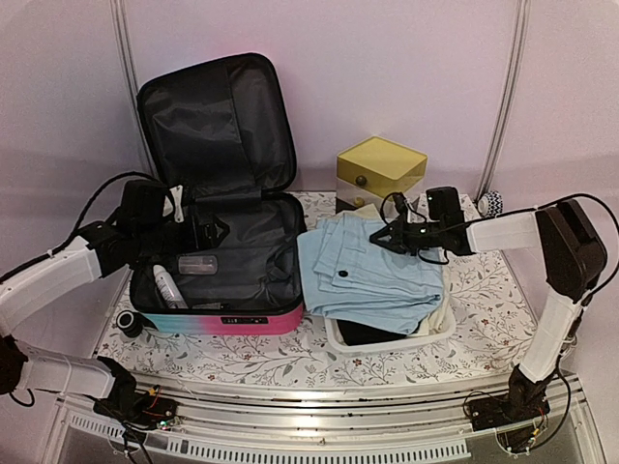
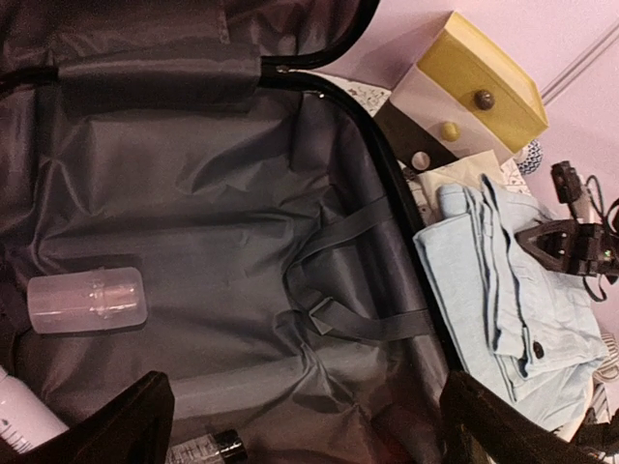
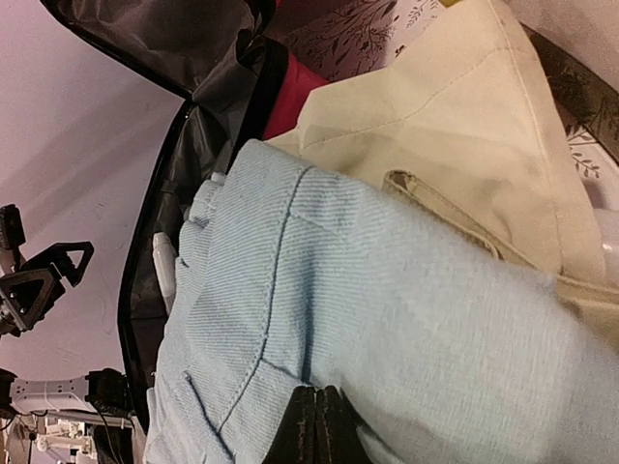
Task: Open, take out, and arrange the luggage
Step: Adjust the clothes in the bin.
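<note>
Your left gripper [image 1: 211, 232] hangs over the open luggage [image 1: 261, 321] with its jaws spread wide and nothing between them. In its wrist view the two fingers [image 2: 121, 425] frame the black lining. The luggage lies on the left part of the table [image 1: 290, 362], its lid [image 1: 218, 116] standing upright behind it and its pink-and-turquoise front wall toward you. Inside it you can see a clear plastic container [image 2: 87, 300] and a white bottle [image 1: 166, 287]. Just to its right, a light blue garment [image 1: 372, 271] lies draped over a white basket [image 1: 379, 345], with a cream cloth [image 3: 455, 126] beneath it. Your right gripper [image 1: 382, 237] is clenched tight at the garment's far edge, tips together against the blue fabric. Whether any cloth is pinched, you cannot tell. The yellow-topped drawer box [image 1: 380, 169] stands behind the basket.
</note>
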